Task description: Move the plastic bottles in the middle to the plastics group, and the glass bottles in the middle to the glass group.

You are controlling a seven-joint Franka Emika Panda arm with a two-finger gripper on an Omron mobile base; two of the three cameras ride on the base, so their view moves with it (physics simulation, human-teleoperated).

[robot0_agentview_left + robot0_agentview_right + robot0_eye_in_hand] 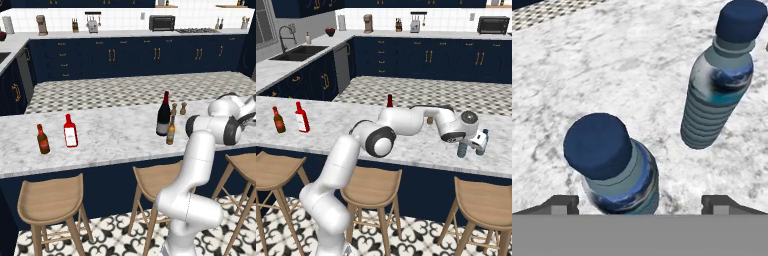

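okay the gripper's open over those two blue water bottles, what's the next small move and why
Probably lift the gripper straight up: its fingers stand wide on either side of the near plastic bottle, which stands upright on the counter beside the other blue bottle, apparently delivered.

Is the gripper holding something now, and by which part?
Nothing is held. The gripper is open, its fingertips apart on either side of the near plastic bottle, not touching it.

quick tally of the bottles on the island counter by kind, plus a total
Blue plastic water bottles: 2
Tall dark wine bottle: 1
Small amber bottle beside it: 1
Flat red bottle with white label: 1
Small brown bottle with red label: 1
Total: 6
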